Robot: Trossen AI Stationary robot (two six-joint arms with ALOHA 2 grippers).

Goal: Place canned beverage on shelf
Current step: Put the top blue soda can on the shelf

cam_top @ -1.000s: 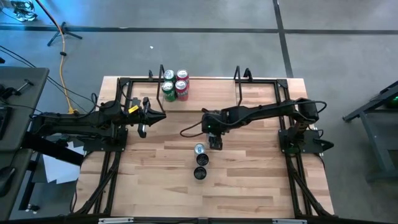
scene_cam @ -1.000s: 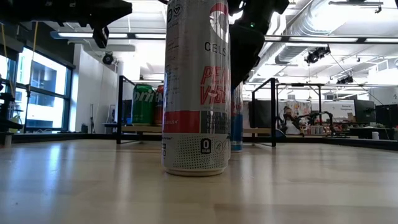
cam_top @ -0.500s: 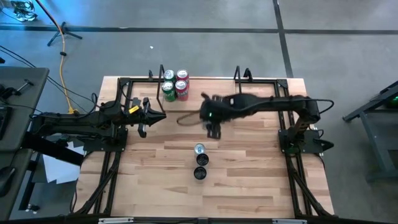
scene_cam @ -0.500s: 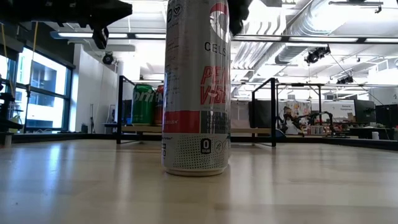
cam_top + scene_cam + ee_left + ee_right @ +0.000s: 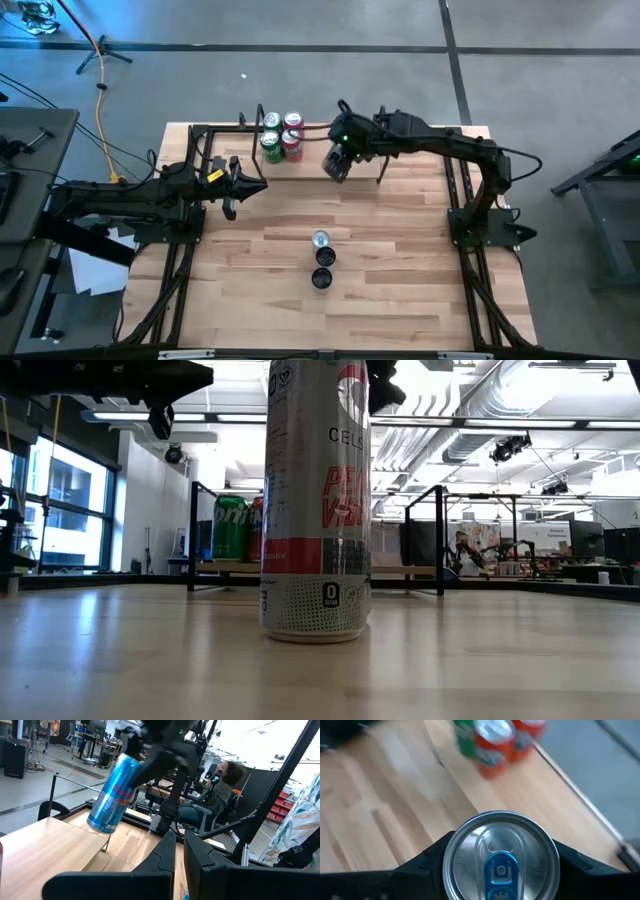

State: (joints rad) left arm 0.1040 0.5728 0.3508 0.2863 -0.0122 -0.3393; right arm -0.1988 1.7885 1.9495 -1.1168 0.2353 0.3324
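Observation:
My right gripper [image 5: 336, 160] is shut on a blue canned beverage [image 5: 113, 793] and holds it in the air over the far part of the table, just right of the cans on the shelf. The shelf [image 5: 318, 130] is a pale board between two black wire uprights at the far edge. Several green and red cans [image 5: 281, 134] stand at its left end. My left gripper [image 5: 258, 185] hovers shut and level at the table's left, touching nothing. My right gripper pinches the blue can by its side wall just under the top rim [image 5: 451, 851]. One finger [image 5: 422, 862] stands on each side. The fingers come from above, slanting down. The can is lifted clear and hangs tilted below them, its bottom [image 5: 100, 824] lowest.
Three cans stand in a row in the middle of the table [image 5: 321, 258]. The nearest is a tall silver can [image 5: 315, 500] that fills the low view. Bare wood lies to the right of the cans on the shelf. A person sits beyond the table [image 5: 227, 775].
My right gripper has lifted the blue can from beside the row in the table's middle. It has carried the can up and toward the far edge, close to the shelf. The wrist has rolled, and the can now hangs tilted.

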